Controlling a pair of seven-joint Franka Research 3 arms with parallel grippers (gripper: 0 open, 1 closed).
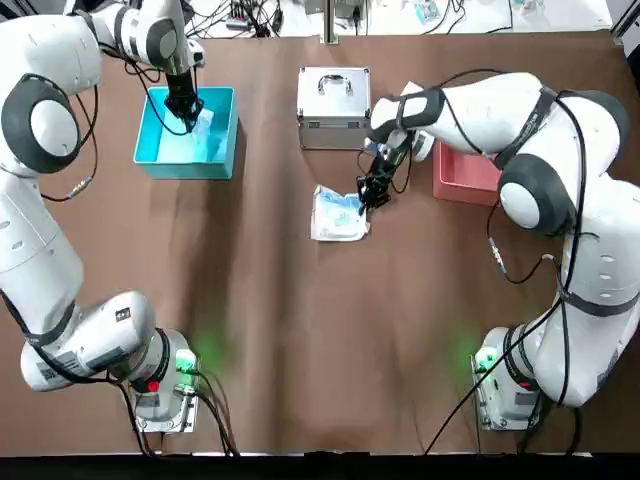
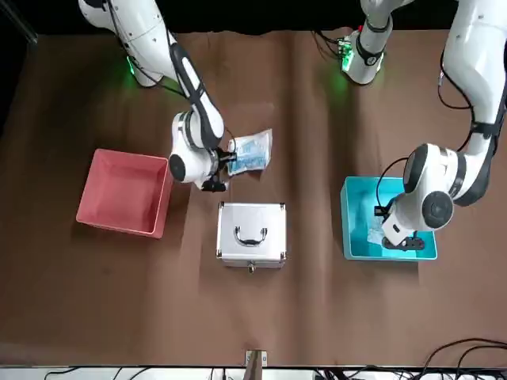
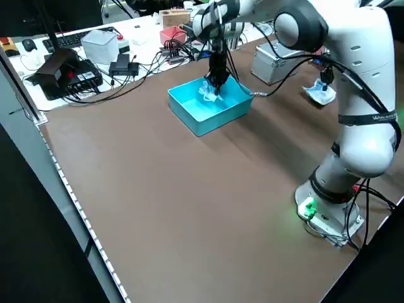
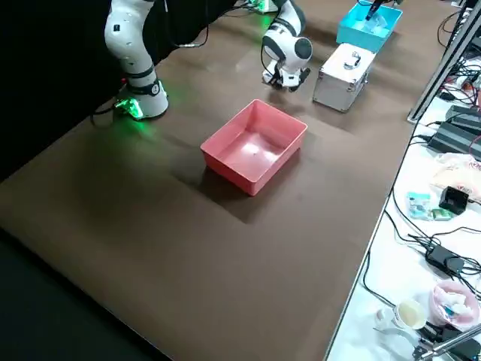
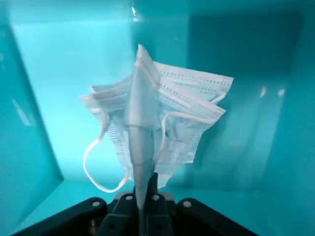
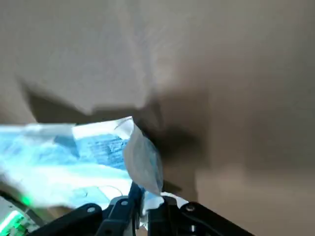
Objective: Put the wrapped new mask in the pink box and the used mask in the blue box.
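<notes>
Cyan plastic walls of the square blue box point(image 1: 150, 128) surround the left gripper point(image 5: 141, 196), whose fingers are pressed together on a fold of the bunchy light-blue used mask point(image 5: 157, 123). From the wrist camera the mask hangs inside the box with one ear loop dangling; whether it touches the floor of the box cannot be told. From above, the arm's wrist covers most of the mask point(image 1: 203, 128), and only a pale scrap shows beside the gripper point(image 1: 185, 108).

Near the middle of the brown worktop point(image 1: 300, 340), the right gripper point(image 1: 372, 190) pinches one edge of the flat clear-plastic wrapped new mask point(image 1: 338, 213). The packet's gripped edge is lifted, seen across the table as a tilted white-and-blue sheet point(image 2: 252, 150); whether its far edge touches the worktop is unclear. The wrist camera shows the plastic crumpled between the closed fingertips point(image 6: 140, 201), the rest blurred.

Well apart to the robot's right sits the square pink plastic box point(image 4: 255, 147), partly hidden under the right arm from above. A silver metal case with a handle point(image 1: 333, 105) stands between the two boxes.
</notes>
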